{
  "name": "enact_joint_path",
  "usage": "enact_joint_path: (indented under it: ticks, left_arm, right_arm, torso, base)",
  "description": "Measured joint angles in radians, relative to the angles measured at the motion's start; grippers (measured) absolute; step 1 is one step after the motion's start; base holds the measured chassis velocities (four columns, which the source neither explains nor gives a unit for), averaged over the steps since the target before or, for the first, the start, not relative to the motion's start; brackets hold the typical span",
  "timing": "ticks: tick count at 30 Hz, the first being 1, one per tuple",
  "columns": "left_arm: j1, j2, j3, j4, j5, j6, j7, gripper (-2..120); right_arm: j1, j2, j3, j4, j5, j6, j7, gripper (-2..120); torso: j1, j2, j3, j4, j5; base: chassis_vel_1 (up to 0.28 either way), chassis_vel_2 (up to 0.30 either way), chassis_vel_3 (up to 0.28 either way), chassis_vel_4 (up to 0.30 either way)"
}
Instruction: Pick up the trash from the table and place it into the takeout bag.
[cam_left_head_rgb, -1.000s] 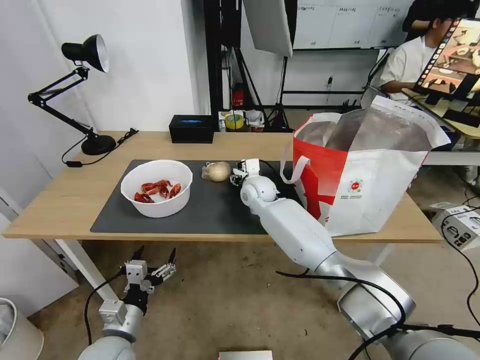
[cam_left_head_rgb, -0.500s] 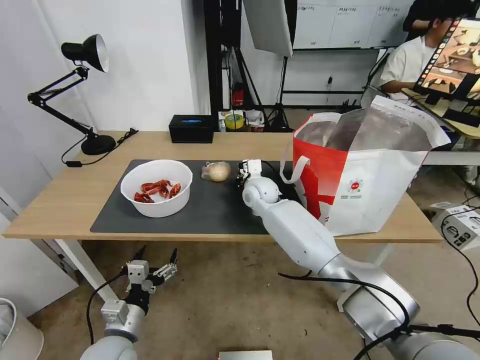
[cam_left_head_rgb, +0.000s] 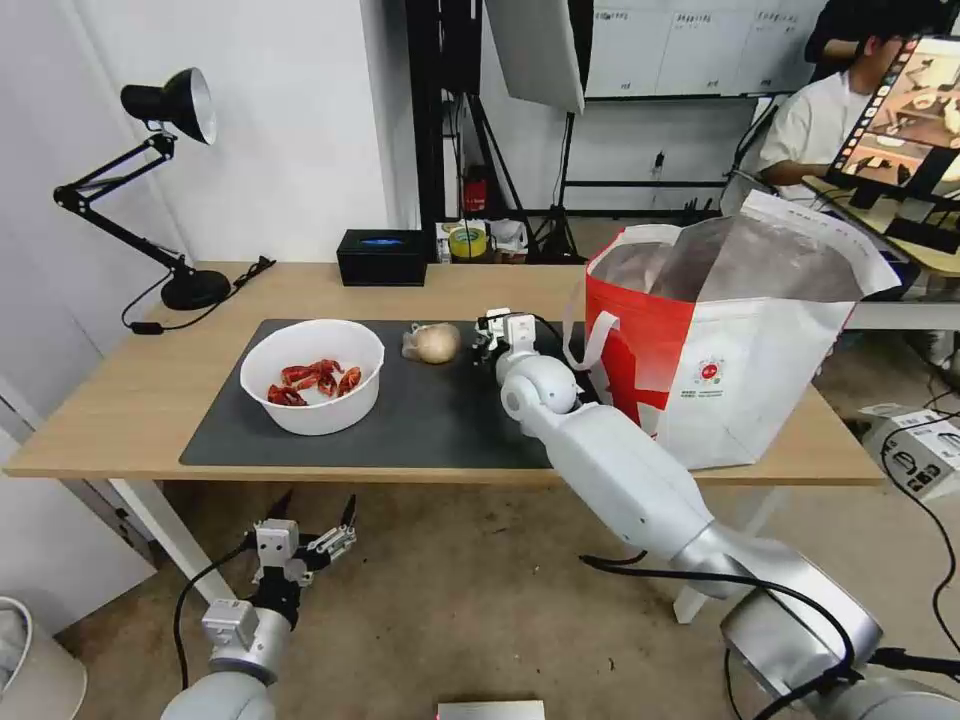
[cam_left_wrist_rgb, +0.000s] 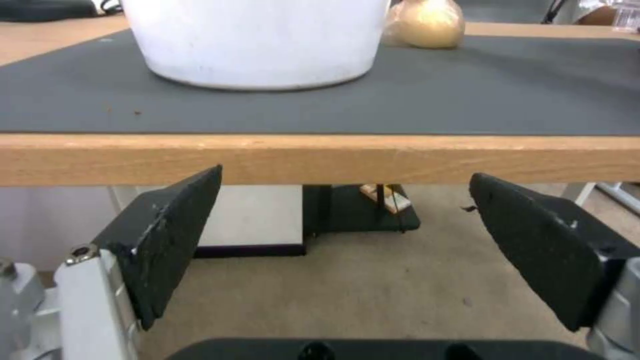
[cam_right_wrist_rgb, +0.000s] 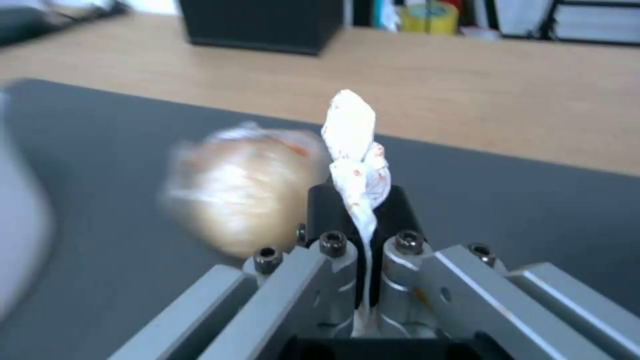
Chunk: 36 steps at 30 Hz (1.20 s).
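Note:
My right gripper hangs just above the dark mat, between the bagged pale bun and the takeout bag. It is shut on the crumpled white tissue, which sticks out past the fingertips; the bun lies close beside it. The white bowl of red crayfish shells stands on the mat's left part, also seen as a white bowl in the left wrist view. My left gripper waits open below the table's front edge, holding nothing. The bag stands open at the table's right end.
A black desk lamp stands at the table's back left and a small black box at the back middle. A white bin sits on the floor at lower left. Shelving and stands rise behind the table.
My right gripper has moved mainly up, staying beside the bun, with the tissue in it. The left arm has stayed put.

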Motion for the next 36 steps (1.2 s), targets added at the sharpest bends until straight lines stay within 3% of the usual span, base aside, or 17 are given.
enact_joint_path:
  ticks: [7,12,18,22,29,36]
  left_arm:
    - [0.017,0.001,-0.009,-0.01,-0.001,0.0,-0.002,100]
    - [0.019,-0.001,-0.008,-0.015,-0.001,0.0,-0.006,100]
    - [0.027,-0.004,-0.008,-0.023,0.0,0.001,-0.013,100]
    - [0.03,-0.009,0.001,-0.026,0.007,0.001,-0.016,100]
    - [0.024,-0.004,0.012,-0.03,0.008,0.002,-0.017,100]
    - [0.026,-0.004,0.033,-0.041,0.014,-0.007,0.006,100]
  right_arm:
    - [-0.081,-0.129,0.022,0.288,0.023,0.064,-0.027,0]
    - [-0.129,-0.195,0.07,0.422,0.021,0.108,-0.042,0]
    - [-0.191,-0.326,0.201,0.585,0.023,0.161,-0.051,0]
    - [-0.241,-0.445,0.363,0.69,0.06,0.175,-0.028,0]
    - [-0.293,-0.533,0.494,0.689,0.155,0.151,0.077,0]
    - [-0.323,-0.556,0.546,0.67,0.288,0.112,0.216,0]
  torso:
    - [0.0,0.0,0.0,0.0002,0.0002]
    - [0.0,0.0,0.0,0.0001,0.0002]
    - [0.0,0.0,0.0,0.0,0.0003]
    - [0.0,0.0,0.0,0.0,0.0003]
    - [0.0,0.0,0.0,0.0,0.0003]
    - [0.0,0.0,0.0,0.0,0.0003]
  base:
    - [0.0,0.0,0.0,0.0]
    - [0.0,0.0,0.0,0.0]
    - [0.0,0.0,0.0,0.0]
    - [0.0,0.0,0.0,0.0]
    - [0.0,0.0,0.0,0.0]
    - [0.0,0.0,0.0,0.0]
